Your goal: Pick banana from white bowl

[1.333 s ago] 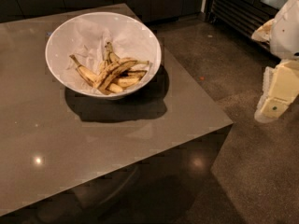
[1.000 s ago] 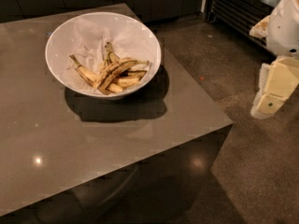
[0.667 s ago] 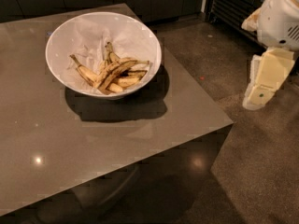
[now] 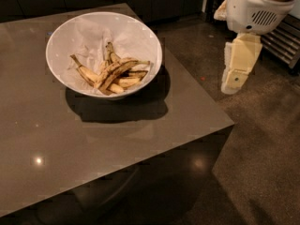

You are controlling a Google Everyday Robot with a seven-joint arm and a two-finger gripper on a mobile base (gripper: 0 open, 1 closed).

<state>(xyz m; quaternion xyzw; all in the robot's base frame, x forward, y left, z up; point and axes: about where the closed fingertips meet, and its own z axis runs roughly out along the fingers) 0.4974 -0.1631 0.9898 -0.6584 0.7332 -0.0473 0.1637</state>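
The white bowl (image 4: 140, 37) stands on the far part of the grey table, lined with crumpled white paper. A pile of spotted bananas lies in it. The long banana (image 4: 117, 71) with heavy brown streaks lies diagonally on top of the pile, its dark stem toward the right rim. My gripper (image 4: 233, 81) hangs from the white arm at the upper right. It points down over the floor, beyond the table's right edge and well to the right of the bowl. It holds nothing.
The grey table (image 4: 93, 144) has its right edge and front right corner near the gripper. The white arm housing (image 4: 258, 6) fills the upper right corner. Dark cabinets run along the back, with a metal rack at the far right.
The arm and gripper have moved left, closer to the table's right edge. The bowl and bananas have not moved.
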